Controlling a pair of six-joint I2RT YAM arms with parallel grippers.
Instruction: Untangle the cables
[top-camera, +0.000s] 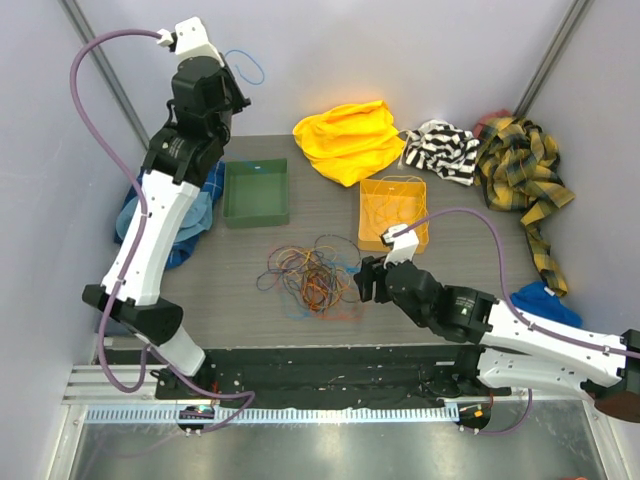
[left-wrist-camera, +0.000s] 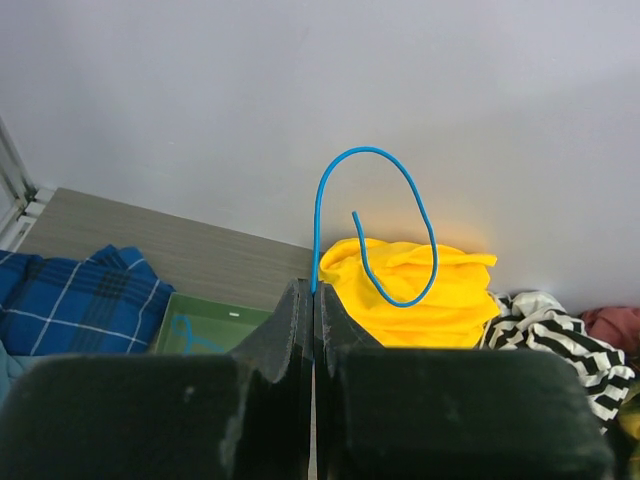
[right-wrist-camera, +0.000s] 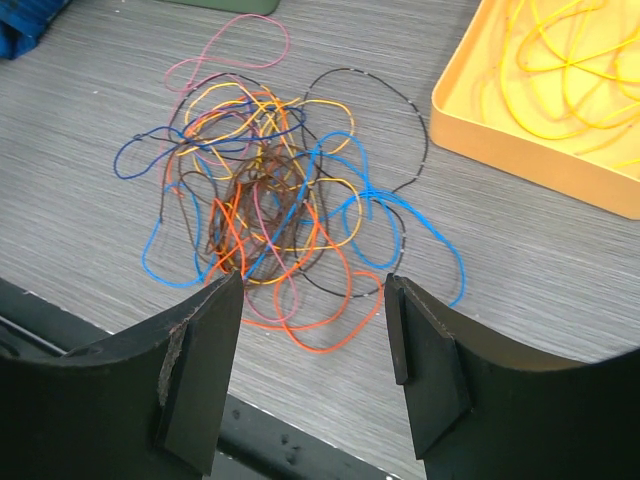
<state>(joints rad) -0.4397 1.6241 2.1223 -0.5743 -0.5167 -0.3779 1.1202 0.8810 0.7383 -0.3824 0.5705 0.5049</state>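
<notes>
On the grey table (top-camera: 240, 262), seen from above, the tangled cables (top-camera: 310, 275) lie below the green tray (top-camera: 250, 200), just left of the right gripper (top-camera: 368, 282). At the left wrist, the left gripper (left-wrist-camera: 314, 292) pinches a looping blue cable (left-wrist-camera: 365, 149). At the right wrist, spread jaws hover at the tangle's near edge, beside an orange tray (right-wrist-camera: 520, 150) of yellow cables (right-wrist-camera: 560, 60).

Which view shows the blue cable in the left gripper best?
Left wrist: the blue cable loops large above the shut left gripper. Top external shows only a tiny loop; right wrist misses it.
</notes>
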